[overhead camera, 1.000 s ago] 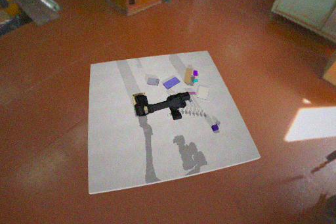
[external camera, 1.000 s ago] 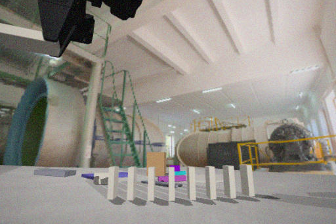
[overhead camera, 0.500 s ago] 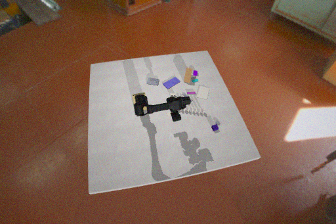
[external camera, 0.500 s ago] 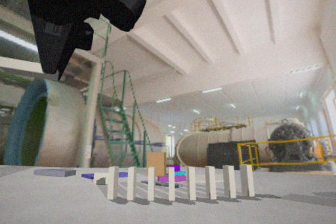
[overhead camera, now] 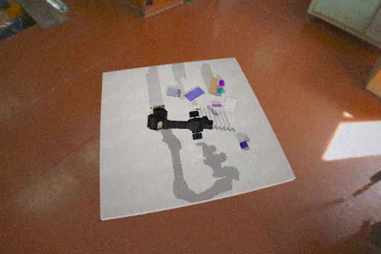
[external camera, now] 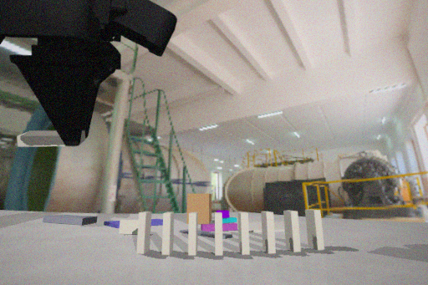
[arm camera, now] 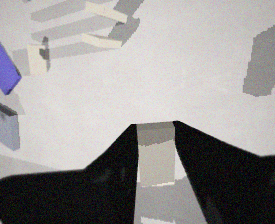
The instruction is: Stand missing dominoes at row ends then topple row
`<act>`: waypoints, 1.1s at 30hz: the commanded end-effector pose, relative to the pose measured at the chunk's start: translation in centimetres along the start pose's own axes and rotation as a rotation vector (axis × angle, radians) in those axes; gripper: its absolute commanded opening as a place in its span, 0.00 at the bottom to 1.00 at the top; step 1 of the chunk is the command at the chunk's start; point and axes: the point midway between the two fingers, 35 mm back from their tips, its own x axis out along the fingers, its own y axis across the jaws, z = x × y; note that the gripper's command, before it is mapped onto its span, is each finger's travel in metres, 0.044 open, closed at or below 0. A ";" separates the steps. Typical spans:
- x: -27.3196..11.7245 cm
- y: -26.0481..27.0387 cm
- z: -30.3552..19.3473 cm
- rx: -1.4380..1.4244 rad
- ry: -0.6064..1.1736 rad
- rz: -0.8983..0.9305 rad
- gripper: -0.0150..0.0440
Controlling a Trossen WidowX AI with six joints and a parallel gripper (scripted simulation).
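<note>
Domino (external camera: 41,139) (arm camera: 156,162) — between end effector (external camera: 76,141) (arm camera: 154,128) fingertips, seemingly level.

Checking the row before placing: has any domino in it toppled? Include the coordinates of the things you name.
No, the exterior view shows all eight dominoes (external camera: 218,235) standing upright.

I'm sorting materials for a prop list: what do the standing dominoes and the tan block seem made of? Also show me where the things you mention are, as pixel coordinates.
Dominoes (external camera: 218,235): perhaps painted wood or plastic, matte; even cream faces, no grain visible. Tan block (overhead camera: 213,86) (external camera: 199,208): possibly wood or cardboard, matte; flat tan faces, no shine.
</note>
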 end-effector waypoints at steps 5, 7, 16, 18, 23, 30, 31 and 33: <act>1.2 0.1 0.4 0.038 -0.131 0.115 0.44; 1.4 0.0 0.6 0.045 -0.168 0.138 0.44; 1.9 -0.7 1.3 0.055 -0.350 0.212 0.44; 1.8 -0.9 1.4 0.049 -0.394 0.220 0.44; 1.7 -1.4 1.7 0.030 -0.506 0.230 0.44; 1.2 -2.3 1.9 0.001 -0.671 0.223 0.44; 1.2 -2.5 1.9 -0.004 -0.694 0.220 0.44; 1.0 -2.7 1.9 -0.017 -0.741 0.212 0.44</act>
